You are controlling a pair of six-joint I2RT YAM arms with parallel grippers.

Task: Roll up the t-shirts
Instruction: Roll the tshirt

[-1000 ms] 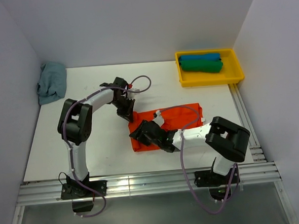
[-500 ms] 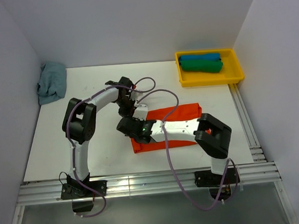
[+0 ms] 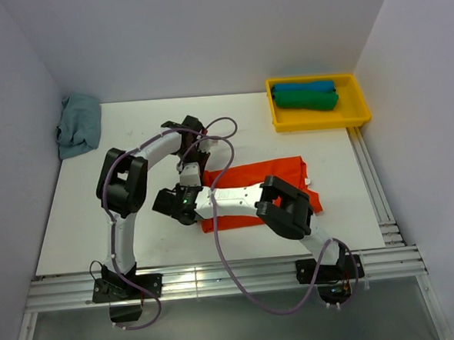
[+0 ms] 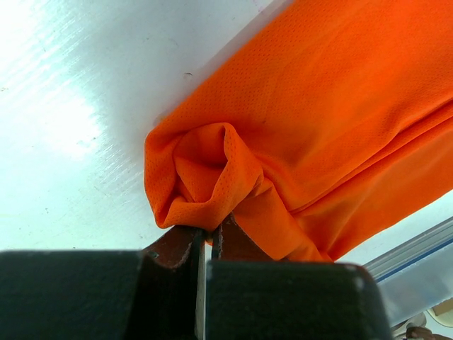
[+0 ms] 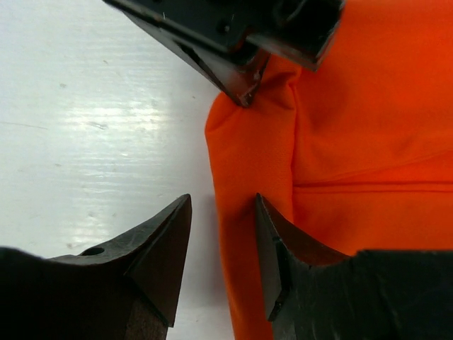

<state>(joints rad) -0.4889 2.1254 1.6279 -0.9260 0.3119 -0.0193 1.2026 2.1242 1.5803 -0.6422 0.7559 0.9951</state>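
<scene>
Right wrist view: right end effector point(image 5: 223, 202) part-open, seemingly touching orange t-shirt point(image 5: 368, 142).

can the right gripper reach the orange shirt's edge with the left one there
Probably yes: the right gripper stands open astride the edge of the orange shirt; the left gripper, shut on its corner, leaves that stretch free.

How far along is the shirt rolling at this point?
Done: the blue rolled shirt and green rolled shirt lie in the yellow plastic tray. In hand: the left gripper is shut on a bunched corner of the folded orange-red t-shirt, the right gripper open astride its edge. Left: rolling that shirt; a crumpled grey-blue cloth lies at the far-left corner.
</scene>
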